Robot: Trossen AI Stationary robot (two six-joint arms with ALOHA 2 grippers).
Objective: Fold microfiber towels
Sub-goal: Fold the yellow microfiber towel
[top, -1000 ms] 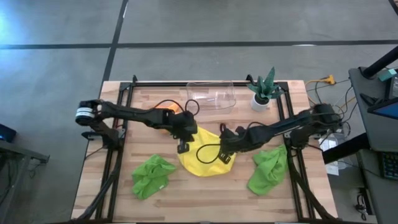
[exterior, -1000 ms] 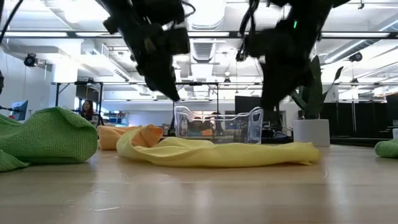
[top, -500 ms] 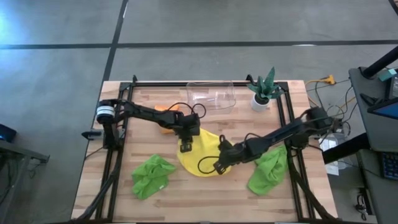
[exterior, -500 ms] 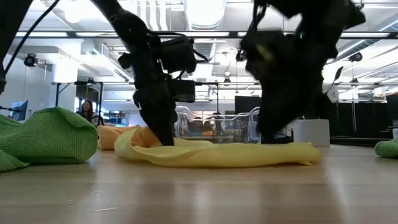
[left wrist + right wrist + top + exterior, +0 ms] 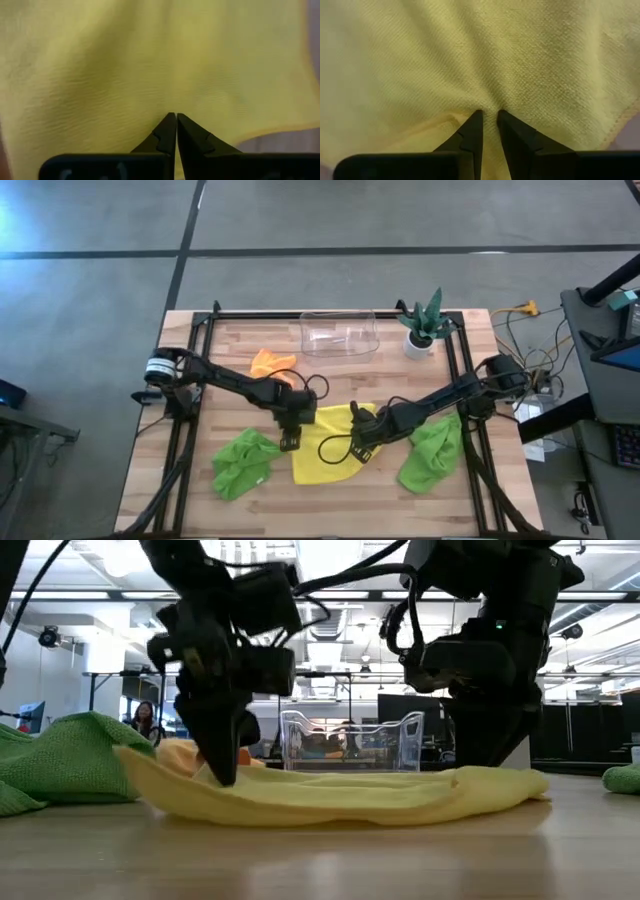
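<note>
A yellow towel (image 5: 335,460) lies spread on the wooden table (image 5: 200,510), near the middle. My left gripper (image 5: 290,440) is shut, its tips down on the towel's left part. My right gripper (image 5: 360,450) is shut on the towel's right part. An orange towel (image 5: 272,363) lies bunched behind my left arm. One crumpled lime green towel (image 5: 245,463) lies at the near left, another (image 5: 432,452) at the right. In the low view the yellow towel (image 5: 340,795) lies low and wide across the table. My left gripper presses its shut fingertips (image 5: 170,125) down on the yellow towel's upper face (image 5: 175,95), near its left edge. The fingers slant down from the far left, and the cloth lies flat on the table under them. My right gripper pinches a small raised fold (image 5: 488,125) of the towel's right part between its two fingertips. It comes steeply from above. The towel stays on the table, wrinkled around the pinch.
A clear plastic bin (image 5: 340,332) stands at the far edge, with a spiky green plant in a white pot (image 5: 423,328) to its right. A dark metal frame (image 5: 190,430) runs along the table's sides. A black cable loop (image 5: 330,442) hangs over the yellow towel.
Both grippers have come down and moved toward the table's near edge, the left from above the towel onto it. The yellow towel has slid with them toward the near edge and lies flatter and wider than before.
</note>
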